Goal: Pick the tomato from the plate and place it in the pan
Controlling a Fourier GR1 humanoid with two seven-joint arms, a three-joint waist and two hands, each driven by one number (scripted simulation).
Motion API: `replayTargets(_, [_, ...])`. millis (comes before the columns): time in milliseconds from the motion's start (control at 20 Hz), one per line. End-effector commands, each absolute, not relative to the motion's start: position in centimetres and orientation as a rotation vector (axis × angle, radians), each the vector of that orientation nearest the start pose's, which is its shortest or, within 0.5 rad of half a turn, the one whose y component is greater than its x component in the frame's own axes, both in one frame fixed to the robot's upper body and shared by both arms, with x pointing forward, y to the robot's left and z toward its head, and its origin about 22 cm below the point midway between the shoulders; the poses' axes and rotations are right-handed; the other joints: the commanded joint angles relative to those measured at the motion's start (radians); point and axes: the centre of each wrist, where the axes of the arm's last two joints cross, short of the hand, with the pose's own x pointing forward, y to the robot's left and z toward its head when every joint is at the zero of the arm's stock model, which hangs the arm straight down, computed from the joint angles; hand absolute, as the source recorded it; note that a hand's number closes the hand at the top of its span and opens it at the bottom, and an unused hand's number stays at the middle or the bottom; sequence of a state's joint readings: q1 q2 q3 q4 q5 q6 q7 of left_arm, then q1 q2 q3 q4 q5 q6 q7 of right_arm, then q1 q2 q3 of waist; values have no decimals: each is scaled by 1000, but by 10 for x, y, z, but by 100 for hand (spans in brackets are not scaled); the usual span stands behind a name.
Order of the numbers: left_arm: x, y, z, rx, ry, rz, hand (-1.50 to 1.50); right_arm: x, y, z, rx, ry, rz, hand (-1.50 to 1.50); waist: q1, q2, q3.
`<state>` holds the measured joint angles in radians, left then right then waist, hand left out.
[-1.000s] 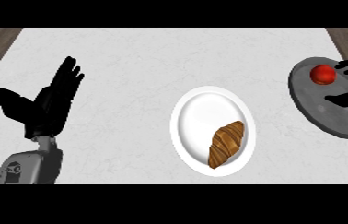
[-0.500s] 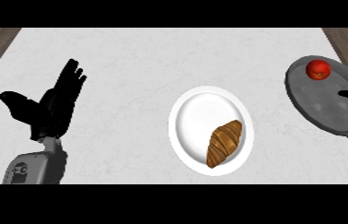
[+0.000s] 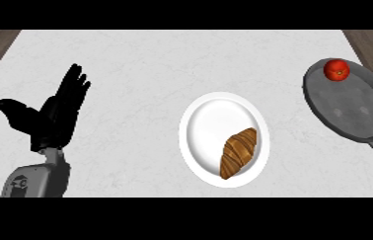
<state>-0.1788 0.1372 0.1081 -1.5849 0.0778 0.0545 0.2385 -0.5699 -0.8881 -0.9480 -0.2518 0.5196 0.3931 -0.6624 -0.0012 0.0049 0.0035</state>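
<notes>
A red tomato (image 3: 336, 69) lies in the grey pan (image 3: 348, 110) at the right edge, near the pan's far rim. The white plate (image 3: 216, 120) sits in the middle of the counter and holds a brown croissant (image 3: 240, 152) on its near right part. My left hand (image 3: 56, 113) rests open at the left, fingers pointing up, far from both plate and pan. The right hand shows nowhere in the head view.
The light marbled counter (image 3: 146, 66) spans the whole view, with darker edges at its far corners. The pan reaches past the right edge of the view.
The dark shape of the right hand that lay over the pan has left the view. The tomato sits a little farther back in the pan. The left hand shifted slightly.
</notes>
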Motion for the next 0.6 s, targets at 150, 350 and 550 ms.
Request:
replayTargets(150, [276, 279, 61, 108, -1520, 38, 0, 173, -619, 91, -447, -1691, -3, -150, 5, -1, 0])
replayTargets(350, [273, 280, 55, 107, -1533, 49, 0, 149, -627, 89, -479, -1696, -9, -150, 0, -3, -1])
replayTargets(550, [277, 269, 61, 81, -1525, 29, 0, 157, -619, 75, -517, -1701, -7, -150, 11, 0, 1])
